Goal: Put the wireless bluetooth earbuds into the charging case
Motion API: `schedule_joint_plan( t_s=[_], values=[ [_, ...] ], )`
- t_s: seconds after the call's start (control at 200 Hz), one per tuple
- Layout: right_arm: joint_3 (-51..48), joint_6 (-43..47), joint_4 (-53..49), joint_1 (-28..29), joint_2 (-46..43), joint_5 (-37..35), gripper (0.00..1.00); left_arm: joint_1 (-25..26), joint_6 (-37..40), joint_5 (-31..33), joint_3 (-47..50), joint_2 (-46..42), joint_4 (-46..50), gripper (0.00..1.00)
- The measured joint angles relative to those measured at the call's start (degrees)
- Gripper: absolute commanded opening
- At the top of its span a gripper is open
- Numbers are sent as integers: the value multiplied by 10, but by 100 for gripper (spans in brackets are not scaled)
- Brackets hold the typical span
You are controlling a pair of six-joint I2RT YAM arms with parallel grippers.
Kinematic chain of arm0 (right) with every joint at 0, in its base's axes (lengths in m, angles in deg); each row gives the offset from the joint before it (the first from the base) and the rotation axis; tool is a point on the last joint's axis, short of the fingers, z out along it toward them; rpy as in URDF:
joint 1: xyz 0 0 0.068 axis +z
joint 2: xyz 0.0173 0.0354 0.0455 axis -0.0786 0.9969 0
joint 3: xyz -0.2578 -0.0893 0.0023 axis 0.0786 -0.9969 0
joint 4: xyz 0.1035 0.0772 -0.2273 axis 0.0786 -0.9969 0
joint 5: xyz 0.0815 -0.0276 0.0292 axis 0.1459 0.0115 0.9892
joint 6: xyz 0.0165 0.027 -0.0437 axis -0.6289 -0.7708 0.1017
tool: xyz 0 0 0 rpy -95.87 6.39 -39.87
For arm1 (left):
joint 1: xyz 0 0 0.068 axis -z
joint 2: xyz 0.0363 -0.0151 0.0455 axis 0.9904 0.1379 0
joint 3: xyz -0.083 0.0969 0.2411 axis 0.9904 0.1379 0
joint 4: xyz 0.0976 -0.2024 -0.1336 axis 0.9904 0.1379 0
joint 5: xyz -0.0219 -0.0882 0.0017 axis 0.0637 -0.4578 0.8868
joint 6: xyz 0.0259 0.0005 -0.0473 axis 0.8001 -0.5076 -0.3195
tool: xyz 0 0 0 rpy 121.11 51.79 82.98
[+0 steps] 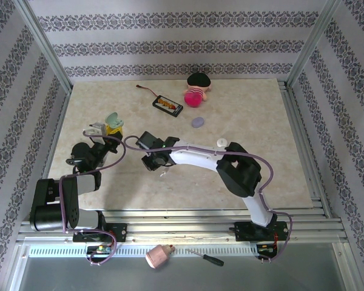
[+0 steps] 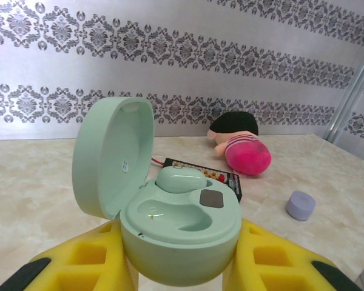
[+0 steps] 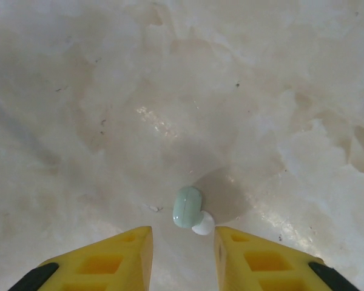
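The mint green charging case (image 2: 182, 236) stands upright with its lid swung open to the left, and my left gripper (image 2: 181, 262) is shut on its body; from above, the left gripper (image 1: 112, 125) is at the table's left. One mint earbud (image 2: 180, 179) sits in the case's far slot; the near slot is empty. A second mint earbud (image 3: 188, 207) with a white tip lies on the table. It is just ahead of my right gripper (image 3: 182, 254), whose yellow fingers stand apart with nothing between them. From above, the right gripper (image 1: 156, 161) points down at mid table.
At the back lie a pink plush doll with black hair (image 1: 197, 90), a black board with a red wire (image 1: 167, 105) and a lavender case (image 1: 198, 122). A small white piece (image 1: 221, 142) sits by the right arm. A screwdriver (image 1: 205, 257) lies off the table's near edge.
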Motion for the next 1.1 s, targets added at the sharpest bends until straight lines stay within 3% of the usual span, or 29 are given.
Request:
schedule_joint_plan(
  t_s=[1.104],
  values=[
    [86,-10,-62,11,85,-24,26,-4,-26,3,0,26,-14,27]
  ],
)
